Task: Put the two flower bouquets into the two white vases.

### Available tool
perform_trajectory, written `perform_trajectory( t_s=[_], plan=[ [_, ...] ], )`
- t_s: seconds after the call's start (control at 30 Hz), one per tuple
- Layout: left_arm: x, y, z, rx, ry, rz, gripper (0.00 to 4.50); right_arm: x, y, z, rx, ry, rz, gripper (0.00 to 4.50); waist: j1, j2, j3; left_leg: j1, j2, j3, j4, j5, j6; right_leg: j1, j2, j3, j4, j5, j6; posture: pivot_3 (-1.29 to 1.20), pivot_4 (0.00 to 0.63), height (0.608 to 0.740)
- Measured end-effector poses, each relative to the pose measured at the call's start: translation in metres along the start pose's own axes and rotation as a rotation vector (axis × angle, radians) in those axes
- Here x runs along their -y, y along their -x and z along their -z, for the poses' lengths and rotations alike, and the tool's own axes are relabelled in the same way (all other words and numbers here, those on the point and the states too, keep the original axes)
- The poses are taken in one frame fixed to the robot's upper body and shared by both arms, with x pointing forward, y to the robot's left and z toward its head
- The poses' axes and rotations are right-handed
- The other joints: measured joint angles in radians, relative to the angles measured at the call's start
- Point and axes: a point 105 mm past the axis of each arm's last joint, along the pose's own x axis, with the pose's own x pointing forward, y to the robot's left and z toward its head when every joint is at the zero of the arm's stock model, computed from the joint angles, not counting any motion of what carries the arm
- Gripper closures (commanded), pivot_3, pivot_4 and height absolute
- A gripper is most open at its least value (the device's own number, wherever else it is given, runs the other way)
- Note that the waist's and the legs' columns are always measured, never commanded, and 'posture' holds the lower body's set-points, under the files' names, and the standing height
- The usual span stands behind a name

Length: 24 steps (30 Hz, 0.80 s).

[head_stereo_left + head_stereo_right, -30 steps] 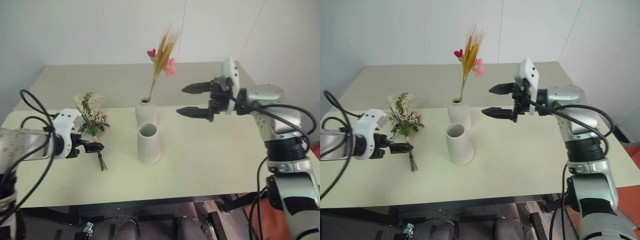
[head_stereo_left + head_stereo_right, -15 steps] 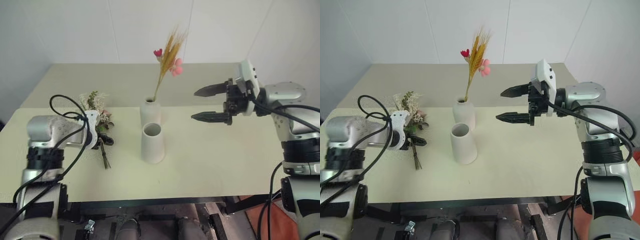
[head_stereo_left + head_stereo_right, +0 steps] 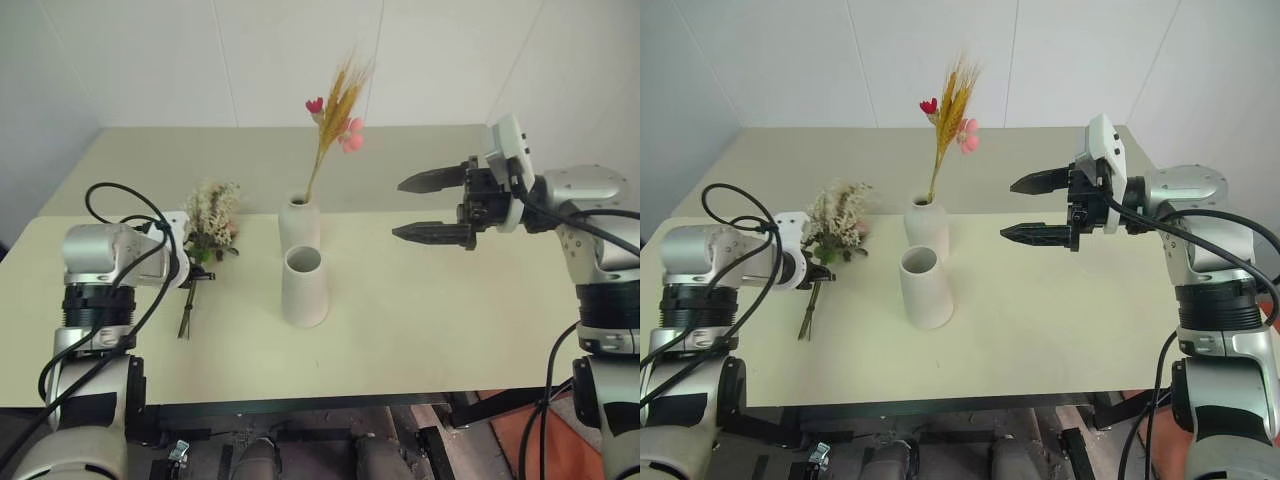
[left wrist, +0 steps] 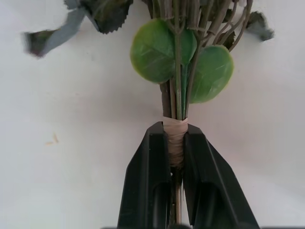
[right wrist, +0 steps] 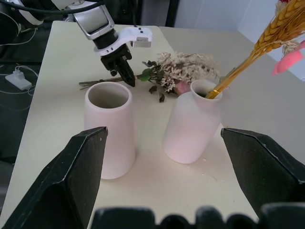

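The bushy bouquet (image 3: pixel 212 215) of white dried flowers and green leaves lies on the table's left side, its stems trailing towards the front edge. My left gripper (image 4: pixel 174 131) is shut on the stems at their tan wrapping. The slim wheat bouquet (image 3: pixel 338 100) stands upright in the bottle-shaped white vase (image 3: pixel 299 222) at the table's middle. Just in front of it the cone-shaped white vase (image 3: pixel 304 287) stands with its round mouth empty. My right gripper (image 3: pixel 428 206) hangs open in the air to the right of both vases, pointing towards them with nothing between its fingers.
The pale table (image 3: pixel 430 310) reaches back to a white wall. Black cables (image 3: pixel 110 200) loop around my left arm beside the bouquet. Open tabletop lies to the right of the vases, under my right gripper.
My left gripper has reached forward and shut on the bushy bouquet's stems. The bouquet has swung, so its stem ends now point front-left. The right gripper has stayed open, hardly moving.
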Motion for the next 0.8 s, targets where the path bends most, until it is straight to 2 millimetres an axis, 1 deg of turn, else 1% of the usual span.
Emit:
perform_trajectory(
  t_s=[0.1,0.17,0.23,0.27,0.3,0.33,0.43,0.47,0.53,0.63,0.67,0.73,0.8],
  plan=[
    [-0.014,0.02,-0.016,0.185,-0.037,0.037,4.39,-0.001,0.008,0.006,-0.015,-0.027,0.014,0.0,0.0,0.0,0.0,0.0,0.0,0.0,0.0,0.0,0.0,-0.001,0.0,0.0,0.0,0.001,-0.001,0.0,0.15,0.74],
    [-0.013,0.041,-0.028,0.367,-0.054,0.131,4.39,-0.002,0.011,0.009,-0.026,-0.034,0.015,0.0,0.001,0.0,0.0,-0.001,0.0,0.001,0.0,0.0,0.0,-0.001,-0.001,0.0,0.0,0.001,-0.001,0.0,0.15,0.74],
    [0.001,0.075,-0.049,0.597,-0.081,0.28,4.39,-0.005,0.016,0.013,-0.028,-0.052,0.008,0.0,0.008,-0.002,0.001,-0.001,0.0,0.0,0.001,0.0,-0.001,0.0,-0.001,-0.001,0.0,0.001,-0.001,0.0,0.15,0.74],
    [0.005,0.086,-0.056,0.652,-0.09,0.327,4.39,-0.006,0.016,0.013,-0.025,-0.056,0.001,0.0,0.011,-0.002,0.001,-0.001,0.0,0.0,0.002,0.0,-0.001,0.0,-0.001,-0.001,-0.001,0.001,-0.001,0.0,0.15,0.74],
    [0.013,0.103,-0.063,0.72,-0.1,0.404,4.39,-0.008,0.016,0.013,-0.016,-0.061,-0.014,0.0,0.014,-0.002,0.001,-0.001,0.0,0.0,0.002,0.0,-0.001,0.001,-0.001,-0.001,-0.001,0.0,0.001,0.0,0.15,0.74],
    [0.025,0.121,-0.069,0.791,-0.125,0.503,4.39,-0.012,0.018,0.014,-0.015,-0.066,-0.031,0.0,0.016,-0.002,0.001,-0.001,0.0,0.0,0.003,0.0,-0.001,0.002,-0.001,-0.001,-0.001,-0.002,0.005,0.0,0.15,0.74],
    [0.063,0.164,-0.078,0.927,-0.202,0.781,4.39,-0.022,0.023,0.013,0.018,-0.082,-0.075,0.0,0.023,-0.002,0.002,0.001,0.0,0.001,0.004,0.0,-0.001,0.007,-0.002,-0.001,-0.005,-0.002,0.008,0.0,0.15,0.74],
    [0.073,0.172,-0.078,0.947,-0.22,0.855,4.39,-0.024,0.023,0.011,0.03,-0.082,-0.09,0.0,0.022,-0.002,0.002,0.003,0.0,0.001,0.004,0.0,-0.001,0.009,-0.002,-0.001,-0.005,-0.002,0.008,0.0,0.15,0.74],
    [0.089,0.181,-0.078,0.96,-0.229,0.967,4.39,-0.027,0.025,0.007,0.04,-0.077,-0.105,0.0,0.022,-0.002,0.001,0.004,0.0,0.0,0.004,0.0,-0.001,0.01,-0.002,-0.001,-0.005,-0.002,0.009,0.0,0.15,0.74],
    [0.116,0.187,-0.086,0.974,-0.214,1.098,4.39,-0.029,0.028,0.004,0.056,-0.07,-0.105,0.0,0.026,-0.003,0.001,0.004,0.0,0.0,0.005,0.0,-0.001,0.011,-0.001,-0.001,-0.005,-0.002,0.009,0.0,0.15,0.74],
    [0.122,0.188,-0.088,0.975,-0.215,1.126,4.39,-0.03,0.028,0.003,0.055,-0.065,-0.108,0.0,0.026,-0.003,0.001,0.005,0.0,0.0,0.005,0.0,-0.001,0.011,-0.001,-0.001,-0.005,-0.001,0.009,0.0,0.15,0.74],
    [0.137,0.188,-0.09,0.983,-0.211,1.19,4.39,-0.031,0.028,0.004,0.052,-0.065,-0.103,0.0,0.026,-0.003,0.001,0.005,0.0,0.0,0.005,0.0,-0.001,0.011,-0.001,-0.001,-0.005,-0.002,0.01,0.0,0.15,0.74],
    [0.152,0.182,-0.089,0.966,-0.21,1.25,4.39,-0.033,0.028,0.007,0.046,-0.072,-0.098,0.0,0.026,-0.003,0.001,0.005,0.0,0.0,0.005,0.0,-0.001,0.011,-0.001,-0.001,-0.005,-0.001,0.009,0.0,0.15,0.74]
  ],
)
